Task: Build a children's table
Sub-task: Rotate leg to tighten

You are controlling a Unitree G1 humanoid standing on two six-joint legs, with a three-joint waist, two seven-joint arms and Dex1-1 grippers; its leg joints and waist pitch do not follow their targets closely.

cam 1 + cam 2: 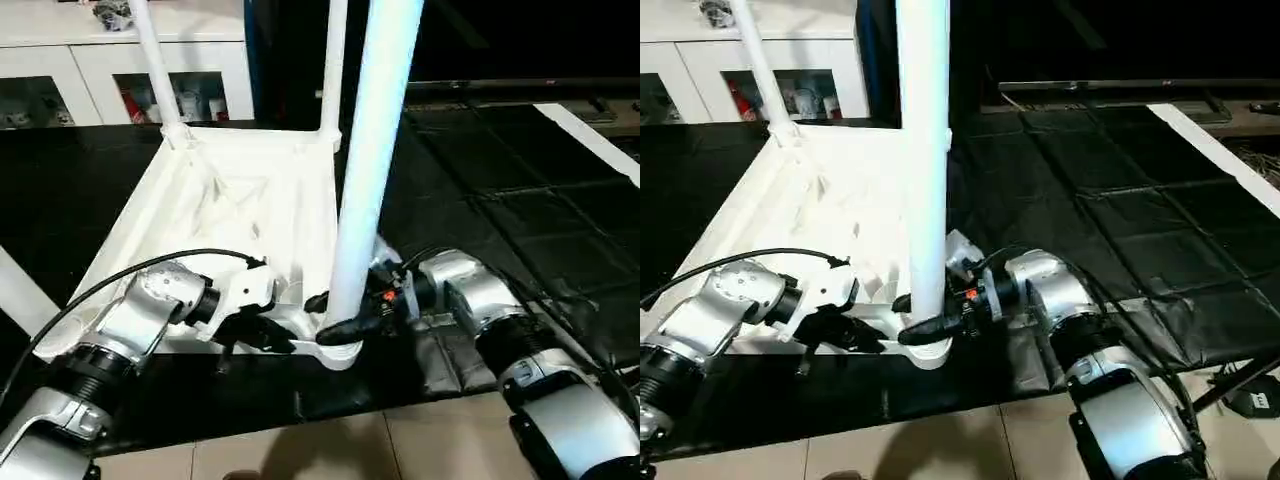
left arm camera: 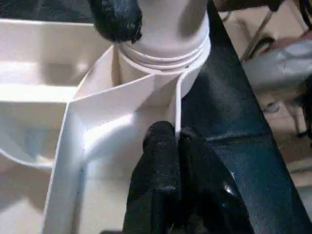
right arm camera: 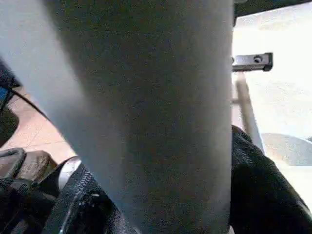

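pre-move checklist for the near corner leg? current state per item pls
1. Long white tapered tube leg stands in the near rounded corner socket of the upside-down white plastic tabletop: ok.
2. Leg fully seated: not ok, threaded rings show above the socket rim.
3. Right gripper around the leg's base: ok, a finger on each side; firm clamp: cannot tell.
4. Left gripper shut, bracing the tabletop's rim wall beside the socket: ok.
5. Two far legs upright in their sockets: ok.
6. Black mat under the tabletop lies flat: ok where visible.
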